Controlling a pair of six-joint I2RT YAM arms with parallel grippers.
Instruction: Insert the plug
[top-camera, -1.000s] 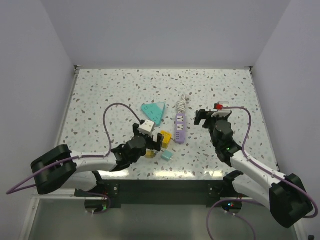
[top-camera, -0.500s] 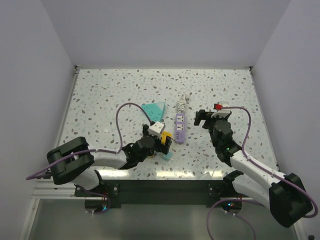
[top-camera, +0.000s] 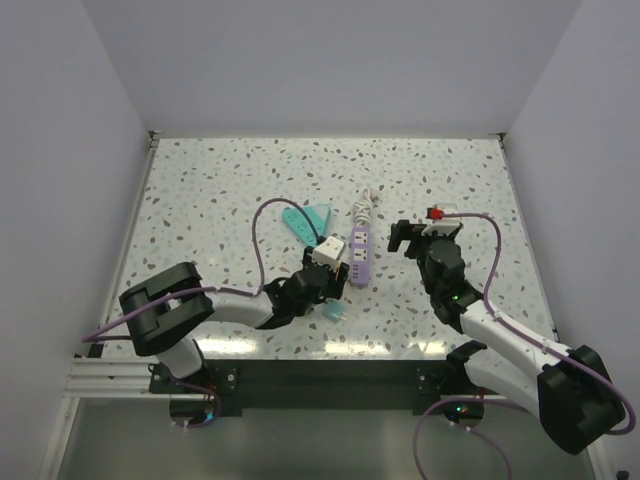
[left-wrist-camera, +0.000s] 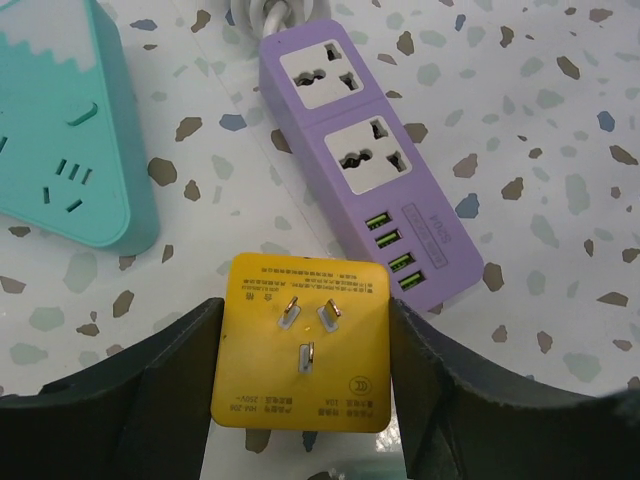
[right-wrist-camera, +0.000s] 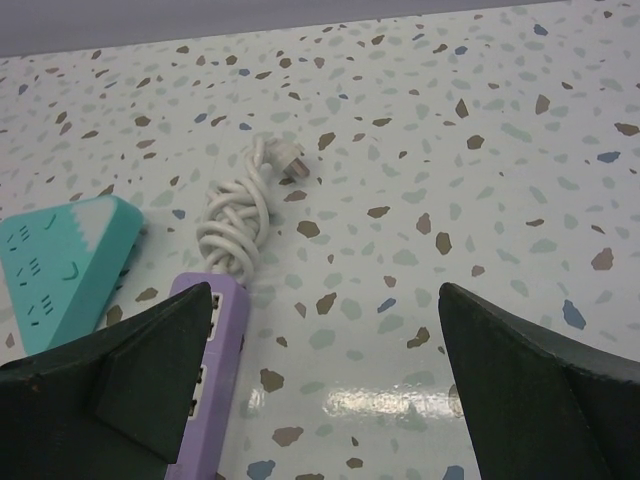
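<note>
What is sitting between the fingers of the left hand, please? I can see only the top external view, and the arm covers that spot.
Observer: A yellow plug, its three metal prongs facing the left wrist camera. The left hand has a finger against each side of it.
Operator: Thank you. Are the purple strip's sockets free?
Observer: Yes. The purple power strip shows two empty sockets and four small green ports, just beyond the plug.
Operator: And is the right hand carrying anything?
Observer: No. The right wrist view shows the right hand open and empty above the speckled table.
</note>
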